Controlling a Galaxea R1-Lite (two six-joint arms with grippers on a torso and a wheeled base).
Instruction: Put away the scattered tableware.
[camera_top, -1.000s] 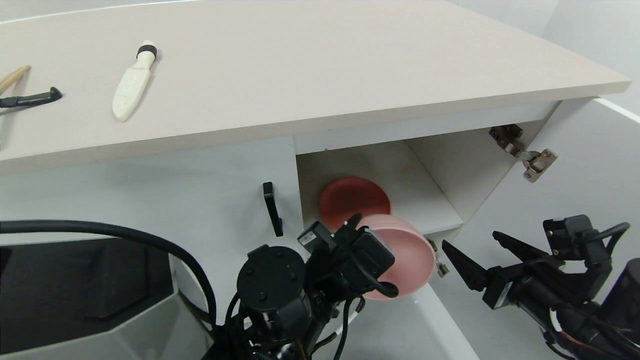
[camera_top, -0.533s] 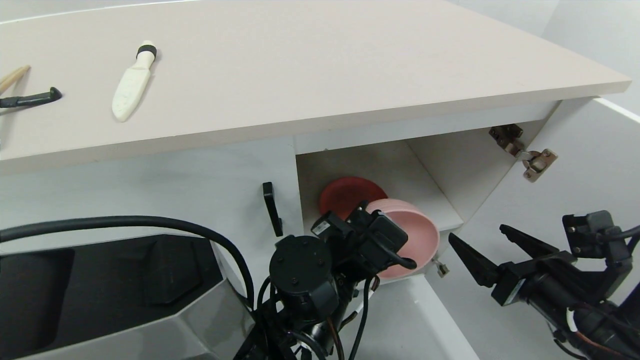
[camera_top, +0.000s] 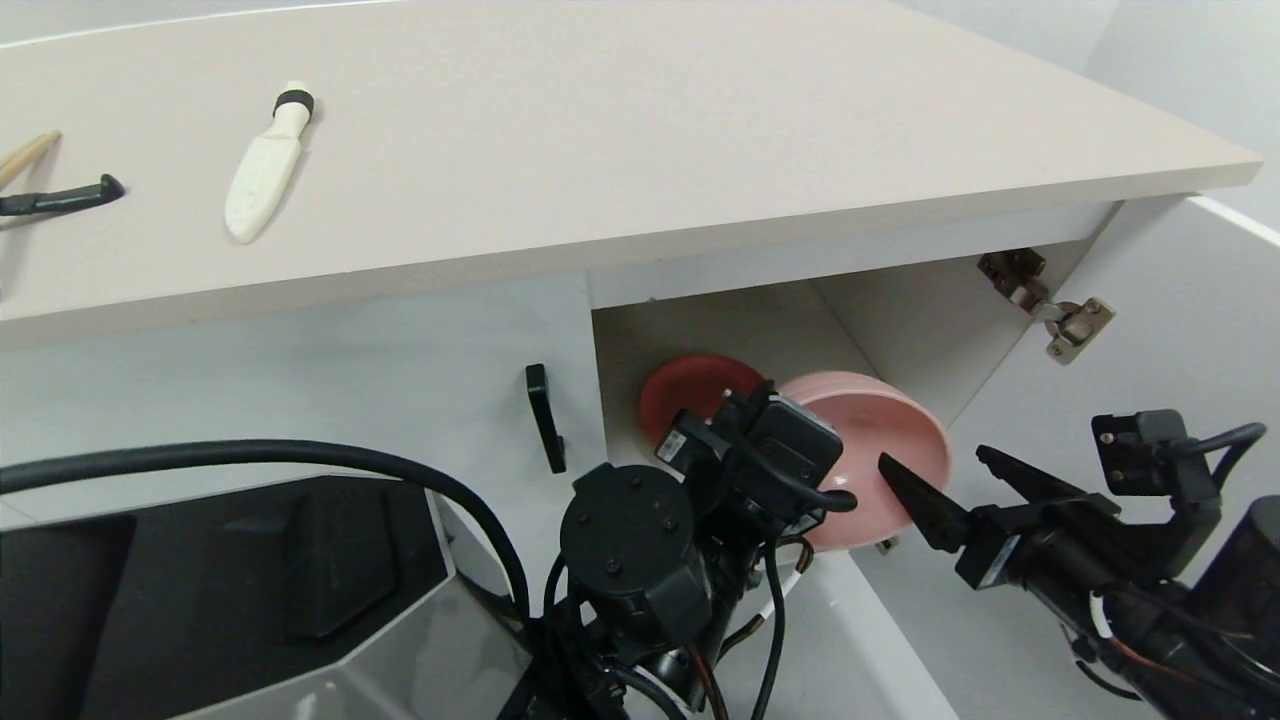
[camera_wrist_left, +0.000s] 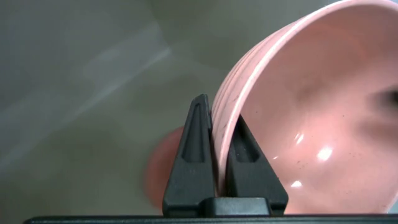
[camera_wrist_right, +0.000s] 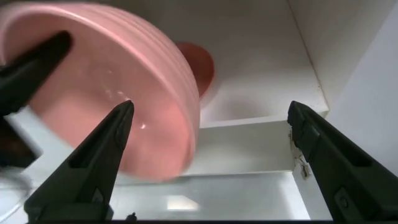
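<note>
A pink ribbed bowl (camera_top: 885, 440) hangs tilted at the mouth of the open cabinet, just right of a red dish (camera_top: 690, 392) that stands on the shelf inside. My left gripper (camera_top: 800, 470) is shut on the bowl's rim; the left wrist view shows its fingers (camera_wrist_left: 198, 149) pinching the wall of the bowl (camera_wrist_left: 311, 112), with the red dish (camera_wrist_left: 160, 171) behind. My right gripper (camera_top: 932, 458) is open, close beside the bowl on its right. In the right wrist view this gripper (camera_wrist_right: 210, 107) stands wide open in front of the bowl (camera_wrist_right: 112, 81) and the red dish (camera_wrist_right: 200, 62).
On the countertop (camera_top: 650, 130) lie a white knife (camera_top: 262, 170), a black-handled utensil (camera_top: 62, 195) and a wooden stick (camera_top: 28, 155) at the far left. The cabinet door (camera_top: 1180, 330) stands open to the right, hinge (camera_top: 1070, 325) exposed. A black handle (camera_top: 545, 418) marks the closed door.
The left gripper has carried the pink bowl up and to the right, towards the cabinet shelf. The right gripper has barely moved; the bowl has come closer to it.
</note>
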